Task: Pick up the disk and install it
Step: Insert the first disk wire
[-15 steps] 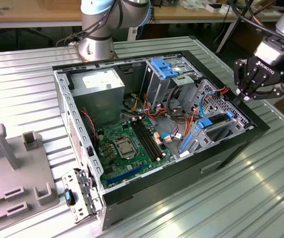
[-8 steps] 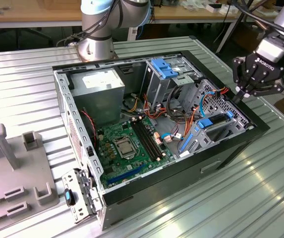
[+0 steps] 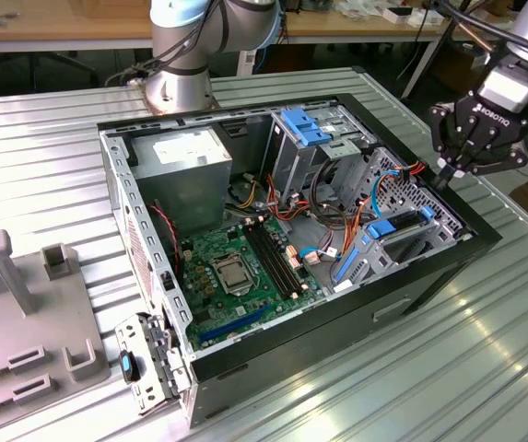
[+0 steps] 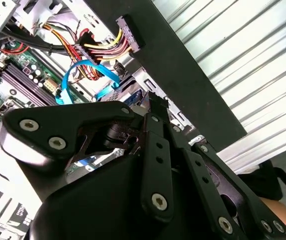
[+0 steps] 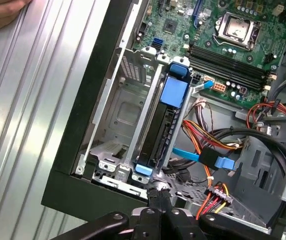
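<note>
— At the exterior view's left, what do we meet before the case?

— We meet a grey fixture plate on the ribbed table, well apart from the work. Next comes the open computer case. It holds the power supply toward 11 o'clock and the green motherboard in the middle. Bundled wires run on toward 3 o'clock.

— And the disk?

— We find the disk at the case's 3 o'clock end, standing on edge in a slot of the drive cage. Its blue rails are touching the cage's metal guides. The neighbouring bay holds nothing that we can see. We judge the disk to be seated, or nearly so.

— Where does it lie from the claw?

— In the exterior view, the gripper hangs above the case's black rim, and the disk lies below it toward 8 o'clock. We read the disk's long axis as running roughly from 8 to 2 o'clock, from the motherboard side out to the case wall. The end by the wall is the one nearest the claw.

— Is the claw holding anything?

— No. In the first wrist view its fingers are drawn together on nothing. They are near the disk's end but apart from it.
</note>
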Controlling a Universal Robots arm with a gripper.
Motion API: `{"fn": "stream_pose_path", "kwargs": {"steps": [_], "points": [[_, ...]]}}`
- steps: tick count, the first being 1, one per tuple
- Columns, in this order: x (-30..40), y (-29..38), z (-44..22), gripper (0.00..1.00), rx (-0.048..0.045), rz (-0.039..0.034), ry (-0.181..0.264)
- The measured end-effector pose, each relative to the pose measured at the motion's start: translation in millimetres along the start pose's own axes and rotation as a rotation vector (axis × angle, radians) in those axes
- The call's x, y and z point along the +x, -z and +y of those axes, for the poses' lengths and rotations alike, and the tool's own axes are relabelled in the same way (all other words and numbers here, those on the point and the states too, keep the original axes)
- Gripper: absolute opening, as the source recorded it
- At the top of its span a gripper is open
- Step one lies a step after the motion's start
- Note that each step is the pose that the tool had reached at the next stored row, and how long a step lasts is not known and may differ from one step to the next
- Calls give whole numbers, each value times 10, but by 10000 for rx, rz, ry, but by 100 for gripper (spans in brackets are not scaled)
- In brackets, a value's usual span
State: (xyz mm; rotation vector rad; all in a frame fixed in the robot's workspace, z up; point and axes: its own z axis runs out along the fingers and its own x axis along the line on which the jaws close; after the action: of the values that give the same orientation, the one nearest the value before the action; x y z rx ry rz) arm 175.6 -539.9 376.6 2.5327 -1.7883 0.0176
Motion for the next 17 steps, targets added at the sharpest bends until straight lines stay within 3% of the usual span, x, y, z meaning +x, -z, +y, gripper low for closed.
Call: {"fn": "stream_pose_path", "kwargs": {"steps": [6,10,12,14,17], "points": [[-125,6,-46,11,-40,136,193],[-198,10,-73,11,-37,153,379],[-216,10,-80,11,-26,161,661],[-224,9,-83,11,1,180,1341],[-225,9,-84,11,21,196,1843]]}}
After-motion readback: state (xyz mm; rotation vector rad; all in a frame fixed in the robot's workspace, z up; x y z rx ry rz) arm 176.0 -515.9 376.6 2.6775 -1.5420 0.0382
